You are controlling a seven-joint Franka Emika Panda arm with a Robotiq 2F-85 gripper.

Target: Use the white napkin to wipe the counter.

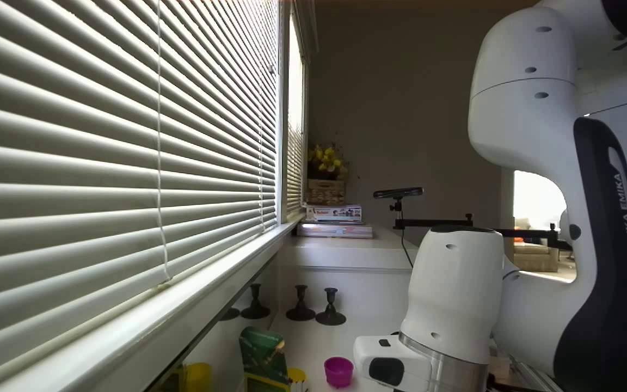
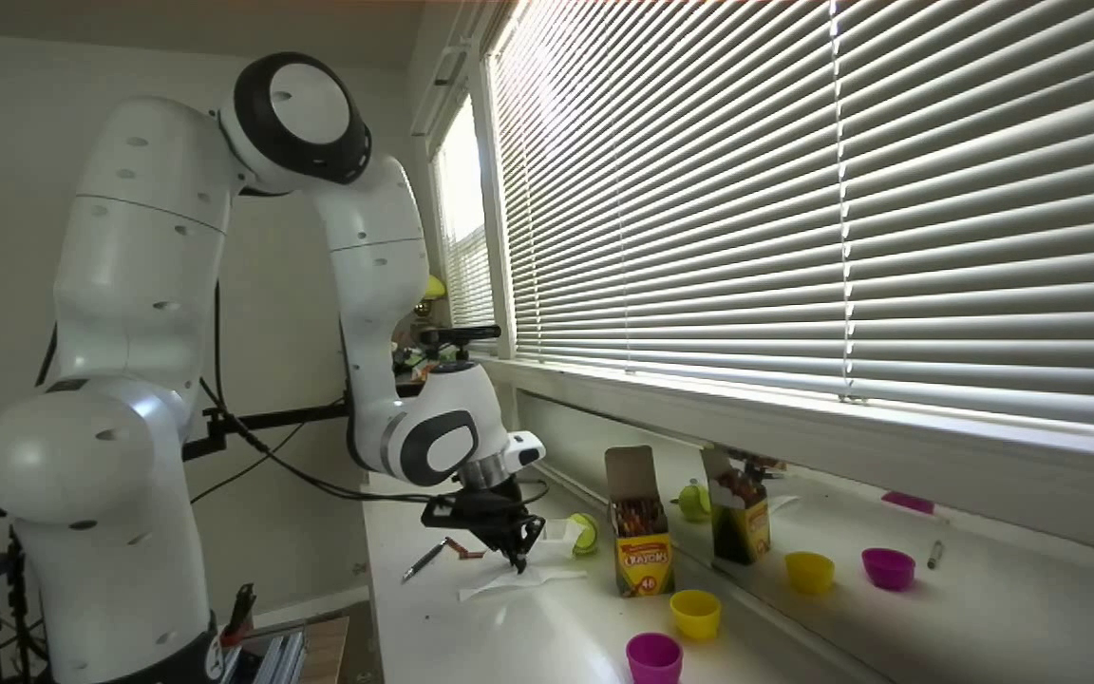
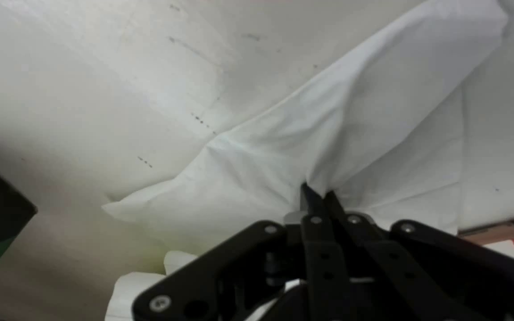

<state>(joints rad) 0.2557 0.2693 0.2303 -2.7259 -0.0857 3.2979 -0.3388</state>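
Note:
The white napkin (image 3: 257,174) lies spread and creased on the pale white counter (image 3: 74,98), which shows some small dark marks. My gripper (image 3: 321,189) is shut on the napkin, with a fold pinched between the black fingertips. In an exterior view, the gripper (image 2: 520,566) points down at the counter (image 2: 471,641), and the napkin (image 2: 490,583) is pinched up in a fold at the fingertips. In an exterior view, the fingers and napkin are hidden or out of frame; only the wrist and part of the counter (image 1: 305,348) show.
A crayon box (image 2: 644,567), yellow cup (image 2: 696,616) and magenta cup (image 2: 654,659) stand along the wall side. A lime-green round object (image 2: 585,534) is behind the gripper. A pen (image 2: 425,560) and brown crayon (image 3: 500,229) lie nearby. Dark candle holders (image 1: 331,313) stand at the far end.

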